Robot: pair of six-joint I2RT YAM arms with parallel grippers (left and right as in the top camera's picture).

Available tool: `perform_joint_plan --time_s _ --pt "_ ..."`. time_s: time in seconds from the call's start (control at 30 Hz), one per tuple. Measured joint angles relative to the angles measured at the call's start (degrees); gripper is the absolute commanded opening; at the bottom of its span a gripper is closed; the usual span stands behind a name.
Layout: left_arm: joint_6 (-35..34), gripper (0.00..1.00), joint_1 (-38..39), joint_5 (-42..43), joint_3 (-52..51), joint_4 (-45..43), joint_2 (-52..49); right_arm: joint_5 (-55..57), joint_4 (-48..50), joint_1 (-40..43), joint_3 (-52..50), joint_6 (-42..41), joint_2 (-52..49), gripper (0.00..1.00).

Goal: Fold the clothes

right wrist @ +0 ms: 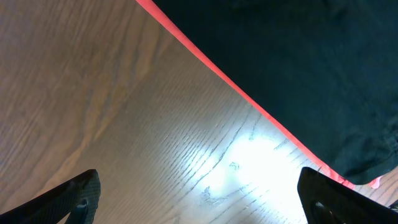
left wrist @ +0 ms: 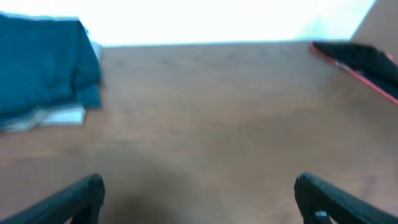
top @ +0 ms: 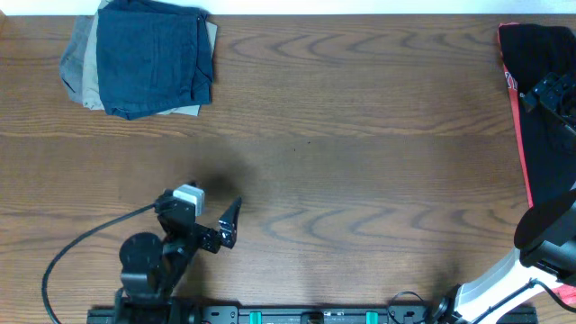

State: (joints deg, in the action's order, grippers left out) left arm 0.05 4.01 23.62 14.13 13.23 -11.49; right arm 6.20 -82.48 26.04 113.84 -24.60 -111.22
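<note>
Looks past the folding itself: navy shorts [top: 153, 58] lying folded at 10 o'clock, atop tan shorts [top: 90, 90]. Left gripper [left wrist: 199, 196] at 7 o'clock, spread wide, empty. Right gripper [right wrist: 199, 193] at 3 o'clock, likewise spread, above black garment [top: 553, 162]. Next, probably: lowering to pinch that garment's red-striped edge.

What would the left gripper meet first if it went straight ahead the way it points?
Likely only bare table: the left gripper, jaws open, points between the blue shorts and the black garment, though depth is unclear.
</note>
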Motion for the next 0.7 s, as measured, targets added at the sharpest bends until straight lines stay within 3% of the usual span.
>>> perform_joint_plan --time_s 0.17,0.7 --pt "0.63 0.98 -2.6 -0.02 -6.36 -8.55 5.42 0.0 0.02 0.0 0.0 0.0 0.0 0.99" --pt "4.63 0.98 -4.68 -0.02 -9.77 -13.88 10.75 0.0 0.0 0.0 0.0 0.0 0.0 0.99"
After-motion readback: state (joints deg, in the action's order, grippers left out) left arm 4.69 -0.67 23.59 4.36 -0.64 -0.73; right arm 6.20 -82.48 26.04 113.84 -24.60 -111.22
